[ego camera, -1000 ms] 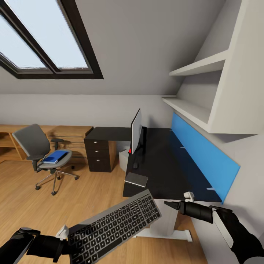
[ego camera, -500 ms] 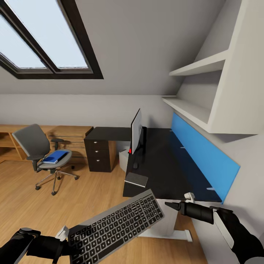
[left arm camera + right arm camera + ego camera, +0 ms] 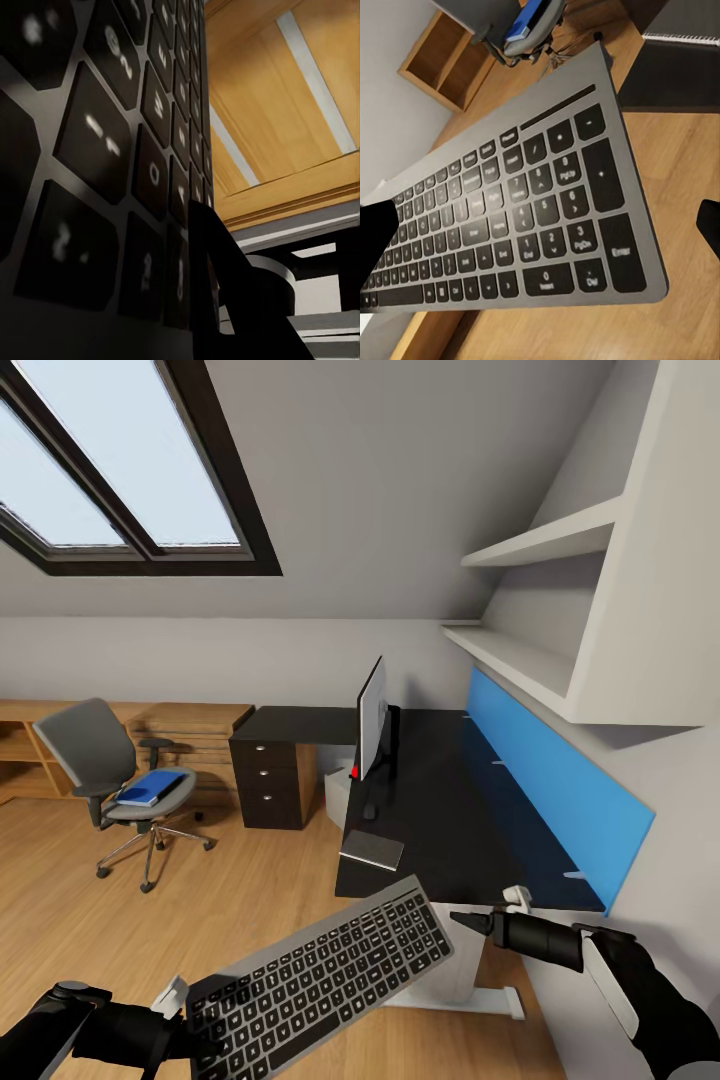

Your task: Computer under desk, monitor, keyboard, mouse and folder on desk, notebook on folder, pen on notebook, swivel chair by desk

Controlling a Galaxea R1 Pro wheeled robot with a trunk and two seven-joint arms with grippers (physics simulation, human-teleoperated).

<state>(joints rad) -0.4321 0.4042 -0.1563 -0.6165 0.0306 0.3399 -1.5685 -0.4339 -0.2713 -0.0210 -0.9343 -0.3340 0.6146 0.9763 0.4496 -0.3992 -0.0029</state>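
My left gripper (image 3: 187, 1005) is shut on the near end of the keyboard (image 3: 320, 980), which hangs tilted above the floor just short of the desk (image 3: 450, 810); up close, a dark finger (image 3: 217, 300) presses against the keyboard's keys (image 3: 112, 150). The right gripper (image 3: 480, 915) is open over the desk's near corner, beside the keyboard (image 3: 532, 217). On the desk stand the monitor (image 3: 372, 720), the mouse (image 3: 369, 811) and the notebook (image 3: 372, 849). The blue folder (image 3: 150, 787) lies on the swivel chair (image 3: 95, 755). The computer (image 3: 337, 795) sits under the desk.
A dark three-drawer unit (image 3: 270, 780) stands at the desk's far left end, with a light-wood dresser (image 3: 190, 730) behind the chair. A blue wall panel (image 3: 560, 780) and white shelves (image 3: 540, 660) run along the desk's right side. Wooden floor (image 3: 230, 890) spreads between chair and desk.
The keyboard in my left gripper has shifted slightly to the right, toward the desk's near corner. The right gripper has barely moved.
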